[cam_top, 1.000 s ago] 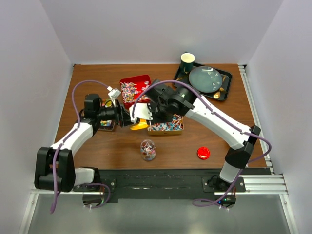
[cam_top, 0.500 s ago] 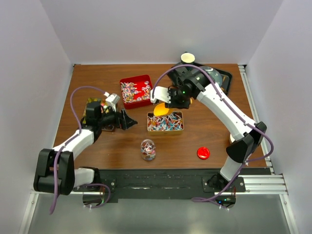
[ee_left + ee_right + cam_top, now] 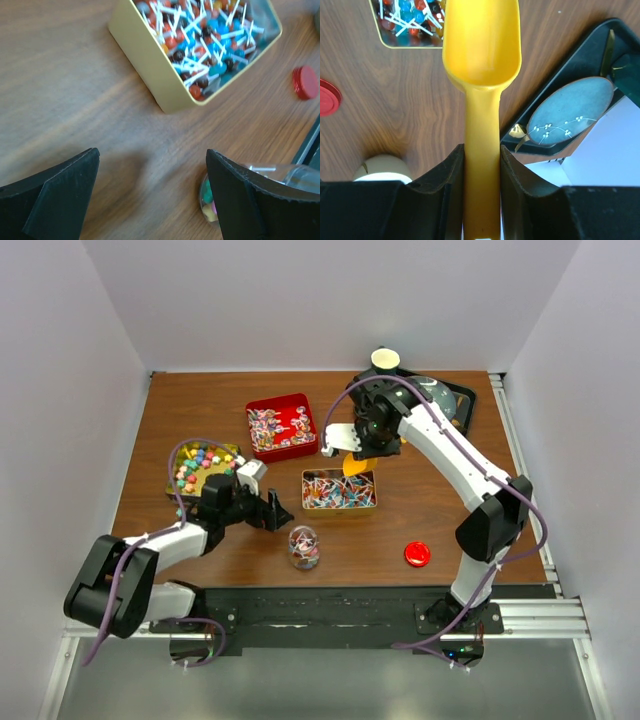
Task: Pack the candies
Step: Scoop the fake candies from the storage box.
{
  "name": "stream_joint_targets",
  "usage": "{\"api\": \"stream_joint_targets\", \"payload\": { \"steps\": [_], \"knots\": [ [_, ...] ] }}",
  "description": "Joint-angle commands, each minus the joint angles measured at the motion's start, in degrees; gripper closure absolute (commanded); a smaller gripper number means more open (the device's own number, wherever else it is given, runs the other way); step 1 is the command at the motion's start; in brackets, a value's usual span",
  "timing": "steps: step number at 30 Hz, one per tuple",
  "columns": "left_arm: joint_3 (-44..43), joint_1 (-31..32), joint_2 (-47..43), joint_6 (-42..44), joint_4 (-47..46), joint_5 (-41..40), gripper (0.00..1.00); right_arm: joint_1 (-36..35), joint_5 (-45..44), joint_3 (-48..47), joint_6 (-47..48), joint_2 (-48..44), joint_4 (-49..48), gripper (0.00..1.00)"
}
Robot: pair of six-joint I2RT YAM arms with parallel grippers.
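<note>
The candies lie in three containers: star-like pieces in a tray (image 3: 198,466) at the left, pink-white twists in a red tin (image 3: 280,426), and red-blue lollipops in a gold tin (image 3: 340,490), which also shows in the left wrist view (image 3: 150,60). A small clear jar (image 3: 303,547) holding some candies stands near the front; the left wrist view shows it (image 3: 210,202) partly behind my right finger. My left gripper (image 3: 279,512) (image 3: 152,160) is open and empty, low over the table just left of the jar. My right gripper (image 3: 362,449) (image 3: 482,165) is shut on an empty yellow scoop (image 3: 482,45) (image 3: 351,463) held above the gold tin's far edge.
A red round lid (image 3: 417,554) (image 3: 305,82) lies on the table at the front right. A black tray (image 3: 460,415) at the back right carries a blue-grey plate (image 3: 420,403) (image 3: 570,110) and a cup (image 3: 385,361). Walls stand on three sides.
My left arm came down, uncovering the star candy tray and ending beside the jar. My right arm carried the scoop back, from the gold tin's near-left corner to above its far edge.
</note>
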State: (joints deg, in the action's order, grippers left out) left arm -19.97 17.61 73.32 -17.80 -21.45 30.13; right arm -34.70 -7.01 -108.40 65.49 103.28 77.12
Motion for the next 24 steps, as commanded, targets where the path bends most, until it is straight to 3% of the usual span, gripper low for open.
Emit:
{"api": "stream_joint_targets", "payload": {
  "steps": [1, 13, 24],
  "knots": [
    [2.4, 3.3, 2.1, 3.1, -7.9, -3.7, 0.08, 0.1, -4.8, 0.1, 2.2, 0.9, 13.1, 1.00],
    [2.2, 8.3, 12.1, 4.4, -17.7, -4.5, 0.09, 0.0, -11.4, 4.6, 1.8, 3.0, 13.9, 1.00],
    [3.4, 10.7, 15.1, 5.3, -22.0, -4.6, 0.09, -0.7, -13.2, 4.7, -0.9, 8.3, 12.7, 1.00]
  ]
}}
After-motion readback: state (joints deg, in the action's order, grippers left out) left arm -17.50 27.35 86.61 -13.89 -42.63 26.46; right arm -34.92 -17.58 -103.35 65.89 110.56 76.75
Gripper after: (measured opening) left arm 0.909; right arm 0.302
